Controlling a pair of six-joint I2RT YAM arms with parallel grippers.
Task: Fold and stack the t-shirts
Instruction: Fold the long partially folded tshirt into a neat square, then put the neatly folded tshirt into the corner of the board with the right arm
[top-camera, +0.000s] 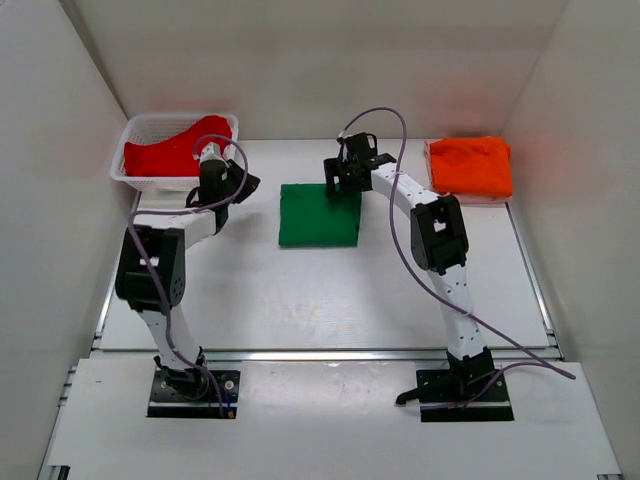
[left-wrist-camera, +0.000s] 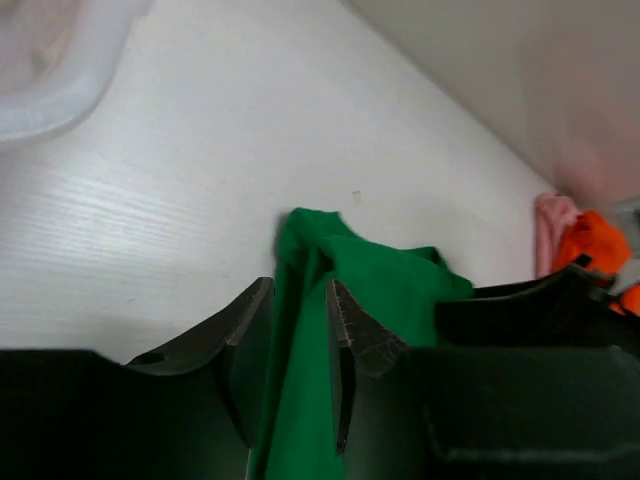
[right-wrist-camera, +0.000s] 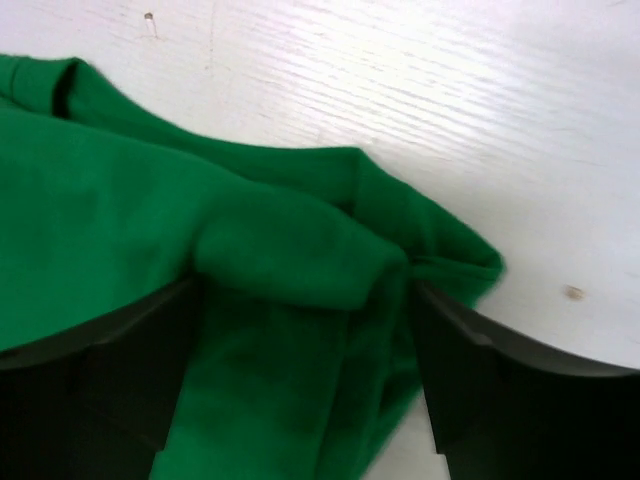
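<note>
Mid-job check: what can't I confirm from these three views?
Left gripper: left wrist view shows the green t-shirt in its gap; gripped or merely behind, unclear.
Red t-shirt: top view, basket wall obscures its lower part.
Orange t-shirt: top view, too small to judge its folds.

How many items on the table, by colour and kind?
green t-shirt: 1
orange t-shirt: 1
pink t-shirt: 1
red t-shirt: 1
white mesh basket: 1
Total: 5
</note>
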